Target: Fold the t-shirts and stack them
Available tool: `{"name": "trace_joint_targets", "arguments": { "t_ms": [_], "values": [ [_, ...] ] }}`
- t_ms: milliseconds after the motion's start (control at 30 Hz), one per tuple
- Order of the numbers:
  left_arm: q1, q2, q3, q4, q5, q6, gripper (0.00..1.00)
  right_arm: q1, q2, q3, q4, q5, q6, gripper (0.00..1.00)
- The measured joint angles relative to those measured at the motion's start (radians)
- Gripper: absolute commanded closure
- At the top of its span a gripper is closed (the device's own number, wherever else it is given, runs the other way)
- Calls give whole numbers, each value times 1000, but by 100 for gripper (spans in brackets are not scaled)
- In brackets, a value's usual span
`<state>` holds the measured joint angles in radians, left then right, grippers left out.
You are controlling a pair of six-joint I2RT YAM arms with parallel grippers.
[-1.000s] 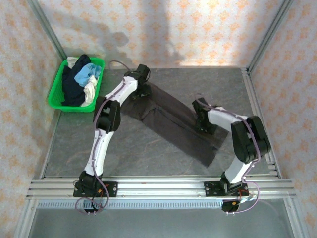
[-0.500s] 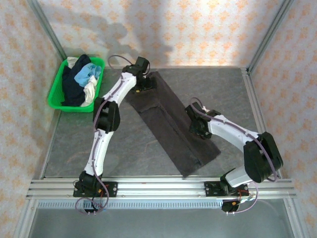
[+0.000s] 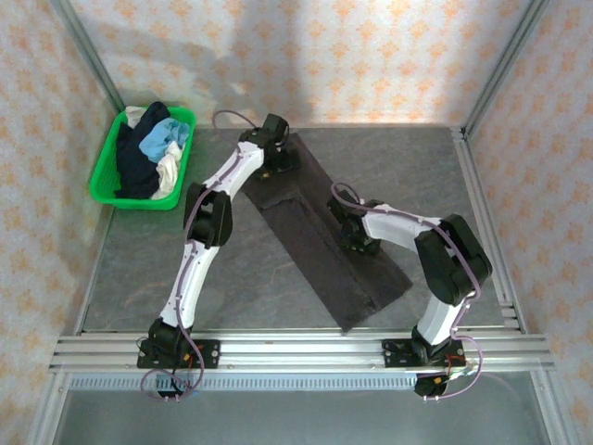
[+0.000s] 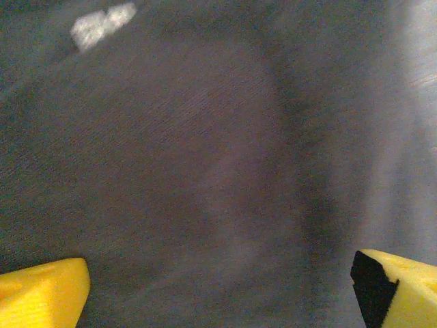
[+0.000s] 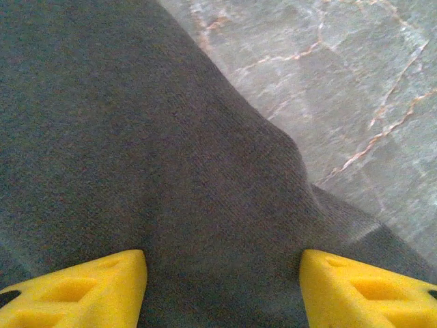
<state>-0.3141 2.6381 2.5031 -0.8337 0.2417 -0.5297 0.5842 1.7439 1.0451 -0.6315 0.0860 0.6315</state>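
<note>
At the left gripper (image 4: 218, 290): spread to the full, yellow fingers (image 4: 42, 294) pushed out to the two lower corners of the wrist view. Holds nothing; hangs over flat dark cloth, with a blurred pale patch (image 4: 102, 25) on the fabric further ahead. At the right gripper (image 5: 222, 287): parted as well, clamped on nothing, set low astride a soft ridge of the same cloth, contact with the fabric impossible to tell. Beneath both: the dark brown-grey trousers (image 3: 320, 236), folded into a long narrow strip and laid diagonally across the grey marbled table (image 5: 355, 82), from far centre down to near right. From above, left arm stretched out to the strip's far end, right arm bent in over the strip's right-hand edge about midway along, bare tabletop just beyond that edge. Well apart, in the far left corner: a green basket (image 3: 139, 201) heaped with a navy shirt (image 3: 137, 167), a light blue shirt (image 3: 162, 139) and a cream shirt (image 3: 169, 172), all bunched and unfolded.
</note>
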Motion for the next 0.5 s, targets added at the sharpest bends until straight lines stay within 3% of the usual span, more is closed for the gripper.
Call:
{"name": "trace_joint_targets", "arguments": {
  "t_ms": [167,400,500],
  "values": [
    [-7,114,138,54,18,-34,0,88,11,0,-8,21,85,35],
    [-7,203,285,163,146,-73,0,264,23,4,20,37,269,34],
    [-7,203,285,175,179,-72,0,321,35,20,46,11,325,26]
  ]
}}
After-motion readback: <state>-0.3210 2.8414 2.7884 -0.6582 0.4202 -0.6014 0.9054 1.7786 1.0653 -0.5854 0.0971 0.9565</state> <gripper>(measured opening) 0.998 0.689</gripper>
